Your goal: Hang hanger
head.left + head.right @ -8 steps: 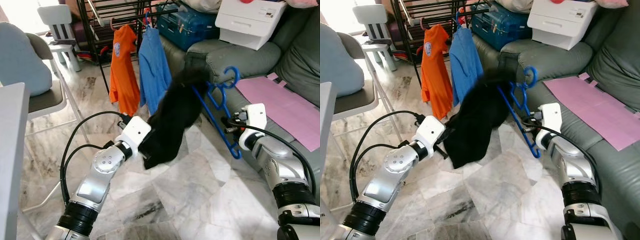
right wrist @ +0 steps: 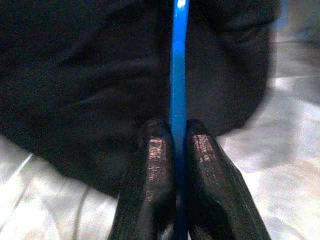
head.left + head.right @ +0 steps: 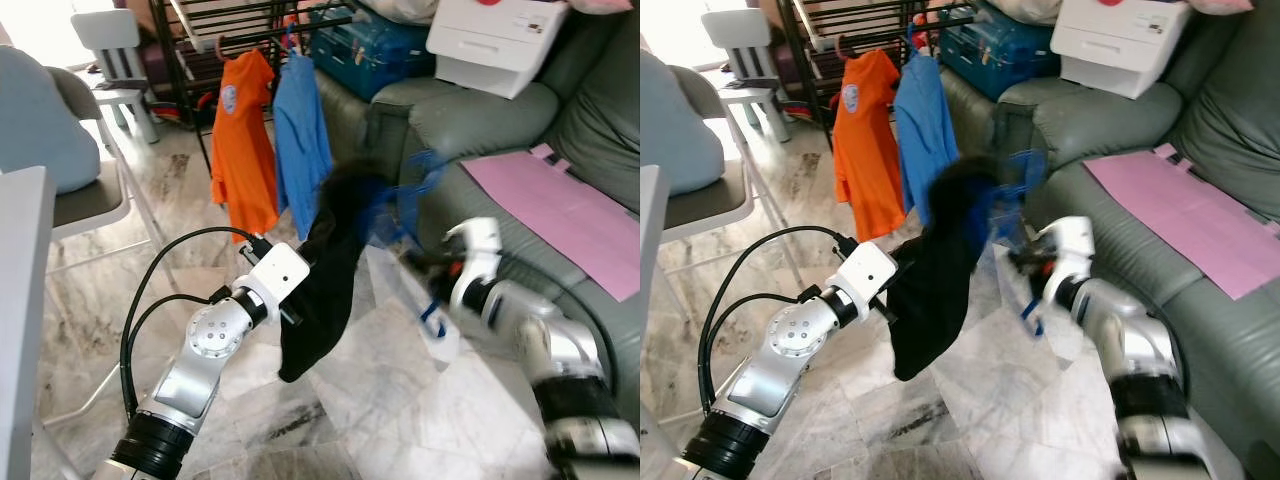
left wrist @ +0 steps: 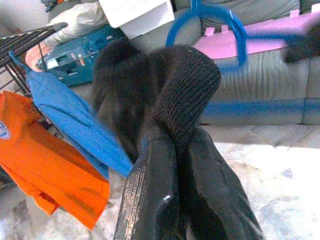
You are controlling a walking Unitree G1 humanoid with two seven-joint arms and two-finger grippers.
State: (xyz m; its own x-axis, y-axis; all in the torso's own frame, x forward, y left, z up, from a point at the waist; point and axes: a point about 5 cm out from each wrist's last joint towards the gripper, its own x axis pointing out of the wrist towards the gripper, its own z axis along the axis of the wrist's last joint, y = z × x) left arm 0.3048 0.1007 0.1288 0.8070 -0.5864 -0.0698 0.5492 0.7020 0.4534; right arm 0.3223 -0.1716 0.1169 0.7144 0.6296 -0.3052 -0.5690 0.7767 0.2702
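Observation:
A black garment (image 3: 325,275) hangs on a blue hanger (image 3: 410,215), held up over the marble floor in front of me. My left gripper (image 4: 176,150) is shut on a fold of the black garment low at its side. My right gripper (image 2: 175,137) is shut on the hanger's thin blue bar (image 2: 178,75), with the black cloth just beyond it. The hanger's hook (image 4: 210,20) rises above the cloth. The hanger and right arm are blurred. Behind stands a black drying rack (image 3: 250,30) with an orange shirt (image 3: 243,140) and a blue shirt (image 3: 302,130) hanging from it.
A grey sofa (image 3: 560,130) with a pink sheet (image 3: 560,215) runs along the right. A white box (image 3: 495,40) and a blue suitcase (image 3: 375,50) sit at its far end. A chair (image 3: 80,190) and a white table edge (image 3: 25,300) stand on the left.
My right arm has swung left with the hanger, which now sits closer to the garment's top and blurs. The black garment hangs narrower and more upright. The camera shifted slightly.

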